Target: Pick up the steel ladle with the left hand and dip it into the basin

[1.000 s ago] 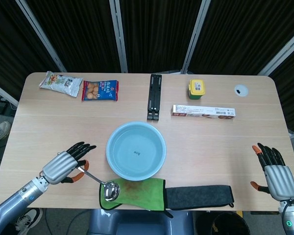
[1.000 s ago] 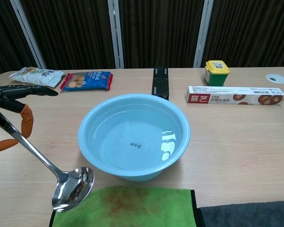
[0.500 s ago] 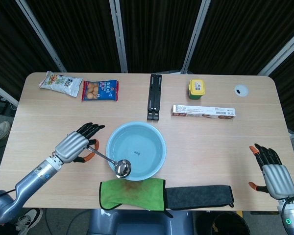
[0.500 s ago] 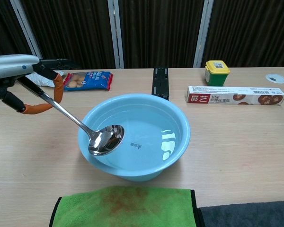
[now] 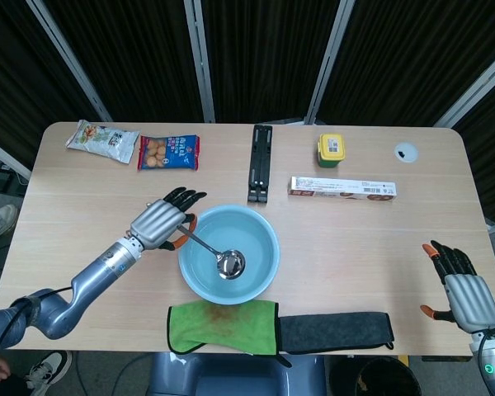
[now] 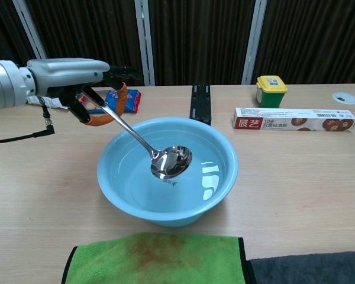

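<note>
Two snack packets (image 5: 103,140) (image 5: 168,153); two cloths (image 5: 223,326) (image 5: 336,331); one basin (image 5: 264,231).

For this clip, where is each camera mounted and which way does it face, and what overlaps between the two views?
Head view: high above the near edge, looking steeply down on the whole table; shows the left hand with its arm and the right hand.
Chest view: low at the near edge, looking obliquely down across the table toward the dark curtain; shows only the left hand.
Shared: the left hand holding the steel ladle over the basin.
</note>
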`<state>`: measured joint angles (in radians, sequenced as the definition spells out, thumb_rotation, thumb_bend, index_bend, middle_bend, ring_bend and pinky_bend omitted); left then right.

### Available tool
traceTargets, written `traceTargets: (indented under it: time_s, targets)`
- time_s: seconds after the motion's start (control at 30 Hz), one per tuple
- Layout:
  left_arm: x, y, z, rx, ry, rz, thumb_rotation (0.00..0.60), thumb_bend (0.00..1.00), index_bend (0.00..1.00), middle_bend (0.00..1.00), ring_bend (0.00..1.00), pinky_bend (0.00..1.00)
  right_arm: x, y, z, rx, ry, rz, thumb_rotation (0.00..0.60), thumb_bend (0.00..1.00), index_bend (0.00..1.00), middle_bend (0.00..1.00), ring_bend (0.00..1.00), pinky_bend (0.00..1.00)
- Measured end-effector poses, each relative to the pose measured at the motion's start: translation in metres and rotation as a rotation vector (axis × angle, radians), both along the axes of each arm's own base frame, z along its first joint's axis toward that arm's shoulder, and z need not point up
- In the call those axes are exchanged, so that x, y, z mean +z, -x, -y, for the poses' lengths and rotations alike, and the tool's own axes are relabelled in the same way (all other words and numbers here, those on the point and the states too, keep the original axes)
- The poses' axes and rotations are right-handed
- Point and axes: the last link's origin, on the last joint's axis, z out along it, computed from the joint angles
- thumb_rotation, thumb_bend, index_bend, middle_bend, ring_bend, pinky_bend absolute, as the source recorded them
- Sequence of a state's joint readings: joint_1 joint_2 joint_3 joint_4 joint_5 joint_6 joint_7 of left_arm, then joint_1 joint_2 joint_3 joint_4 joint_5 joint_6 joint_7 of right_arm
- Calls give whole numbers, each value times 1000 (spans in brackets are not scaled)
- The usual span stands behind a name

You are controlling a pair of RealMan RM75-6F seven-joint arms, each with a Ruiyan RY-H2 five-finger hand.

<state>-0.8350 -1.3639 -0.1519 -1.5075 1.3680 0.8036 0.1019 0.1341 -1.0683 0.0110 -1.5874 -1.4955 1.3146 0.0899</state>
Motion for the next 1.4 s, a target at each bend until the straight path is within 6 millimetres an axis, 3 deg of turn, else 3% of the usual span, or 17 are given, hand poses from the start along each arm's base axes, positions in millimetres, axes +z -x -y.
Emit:
traceTargets:
  time_s: [0.5, 1.4]
  targets:
    - [-45, -32, -9, -22, -19, -86, 600, 500, 604, 0, 0, 0, 12, 2, -4, 6, 11, 31, 600, 0, 0, 0, 0, 0]
    - [-68, -27, -3, -38, -20, -191, 600, 499, 608, 0, 0, 0, 14, 3, -4, 11, 9, 32, 600, 0, 0, 0, 0, 0]
